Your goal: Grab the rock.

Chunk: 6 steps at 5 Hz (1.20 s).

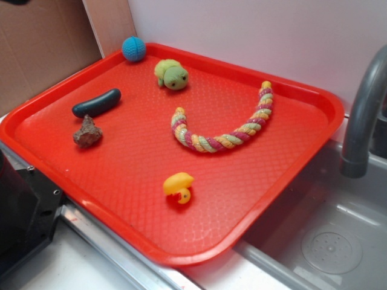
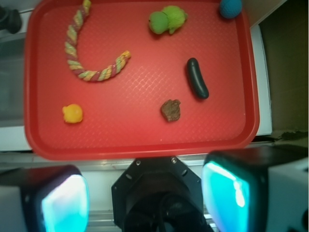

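Brown-grey and jagged, the rock (image 2: 171,110) lies on the red tray (image 2: 140,140), near the tray edge closest to the arm and just beside one end of the dark sausage-shaped object (image 2: 197,78). In the wrist view the fingers (image 2: 65,203) stand spread wide and empty, pulled back off the tray. The rock sits ahead of the gap between them, slightly toward the right finger; it is lumpy with no clear long axis, so a short forward reach and descent looks needed.
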Available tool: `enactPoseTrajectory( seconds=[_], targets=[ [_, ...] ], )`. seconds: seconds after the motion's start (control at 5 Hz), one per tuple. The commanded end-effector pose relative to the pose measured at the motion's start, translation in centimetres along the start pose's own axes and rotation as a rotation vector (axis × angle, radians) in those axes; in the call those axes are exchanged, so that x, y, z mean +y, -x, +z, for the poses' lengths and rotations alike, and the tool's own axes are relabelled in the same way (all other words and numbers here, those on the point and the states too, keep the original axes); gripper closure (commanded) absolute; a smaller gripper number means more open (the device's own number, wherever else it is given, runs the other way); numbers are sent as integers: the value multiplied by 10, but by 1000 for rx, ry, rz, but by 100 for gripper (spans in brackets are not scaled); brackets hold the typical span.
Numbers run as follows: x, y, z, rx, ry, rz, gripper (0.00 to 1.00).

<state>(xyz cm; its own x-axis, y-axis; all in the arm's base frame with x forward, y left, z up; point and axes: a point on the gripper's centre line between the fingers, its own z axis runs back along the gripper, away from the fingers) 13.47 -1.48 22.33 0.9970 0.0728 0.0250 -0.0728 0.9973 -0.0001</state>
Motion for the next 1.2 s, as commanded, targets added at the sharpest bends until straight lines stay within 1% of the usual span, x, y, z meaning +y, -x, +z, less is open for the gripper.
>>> enactPoseTrajectory(
  seconds=[0.0, 0.2, 0.4, 0.6, 0.8, 1.0],
  targets=[
    [0, -74, -12, -5, -69, 7, 0],
    [32, -97, -65, 83, -138, 43, 0],
    [40, -92, -116, 119, -153, 20, 0],
    [37, -73, -163, 150, -164, -10, 0],
    [36, -58, -174, 193, -152, -11, 0],
    [39, -44, -182, 224, -165, -7, 0]
  ],
)
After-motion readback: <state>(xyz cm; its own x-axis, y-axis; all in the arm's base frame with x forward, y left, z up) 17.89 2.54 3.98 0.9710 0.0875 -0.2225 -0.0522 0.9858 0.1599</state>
